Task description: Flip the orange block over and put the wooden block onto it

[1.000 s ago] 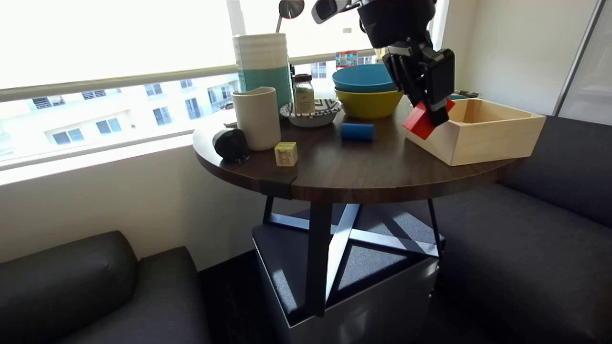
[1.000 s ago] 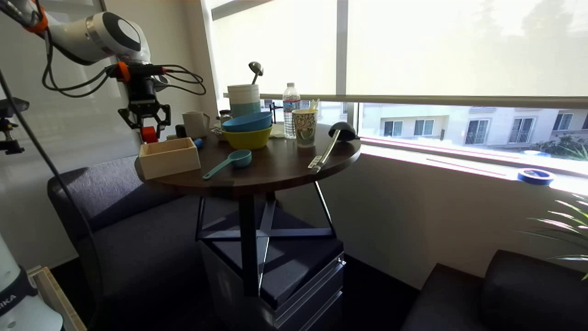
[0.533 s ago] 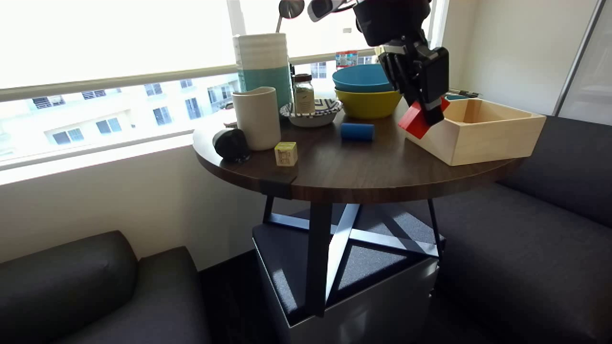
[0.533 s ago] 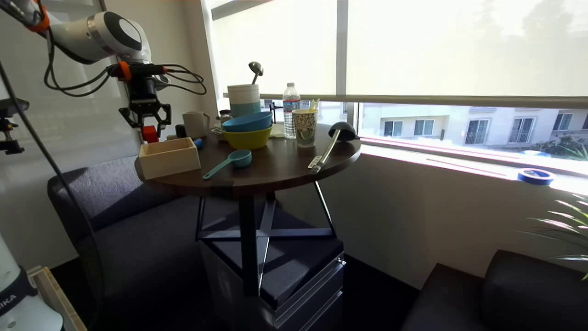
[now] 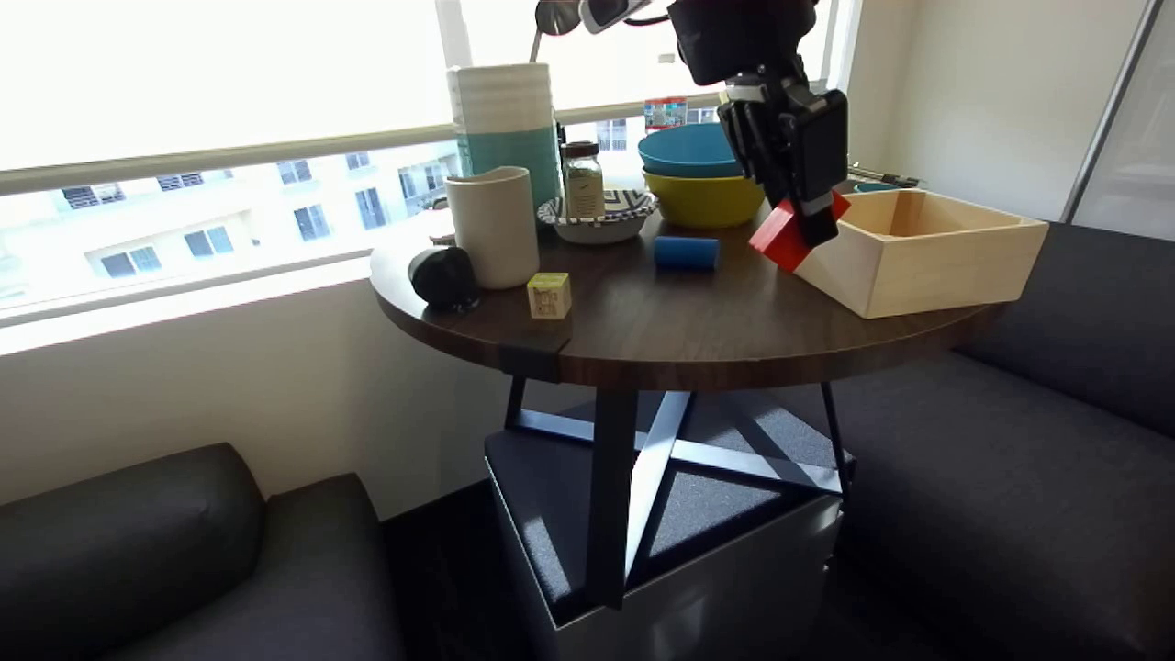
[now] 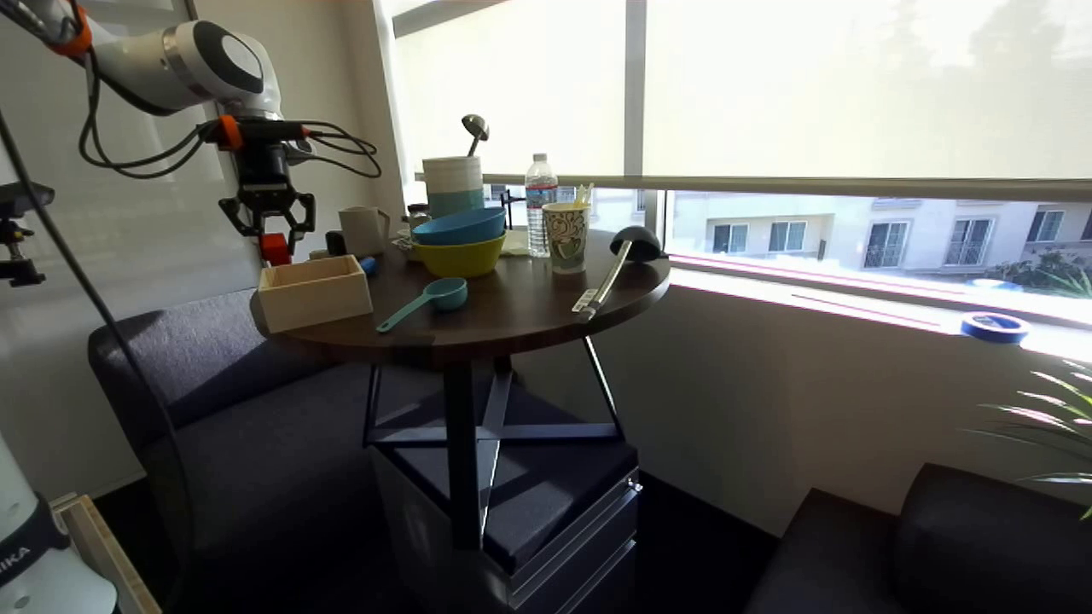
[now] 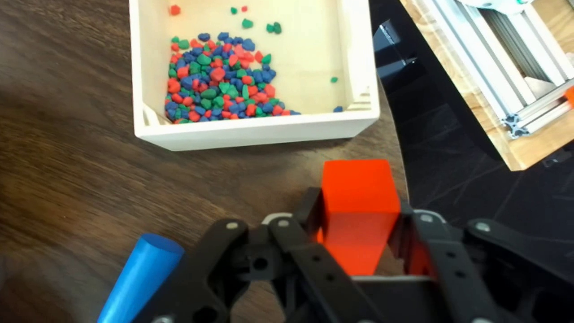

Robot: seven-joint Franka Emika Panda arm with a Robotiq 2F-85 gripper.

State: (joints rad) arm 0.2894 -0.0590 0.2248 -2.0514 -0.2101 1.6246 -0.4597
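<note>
The orange block [image 7: 360, 190] is red-orange, the wooden block [image 5: 549, 296] tan, the tool [image 7: 359, 216] black, the cylinder [image 5: 687, 253] blue.

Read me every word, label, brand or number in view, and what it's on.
"IKA": dark band on the robot, cut off at the picture's edge.
Too blurred to read: marks on the wooden block.
Too small to read: water bottle, lidded jar, sticker on the lying ladle.

Round dark-wood table [image 5: 643, 326], drawer cabinet [image 6: 589, 546] beneath, dark upholstered seats [image 5: 1019, 468], pale walls [image 5: 349, 395], bright window [image 6: 853, 222] with partly lowered blinds [image 6: 853, 94], sunlit sill [image 5: 184, 310], light-coloured building [image 6: 785, 234] outside
</note>
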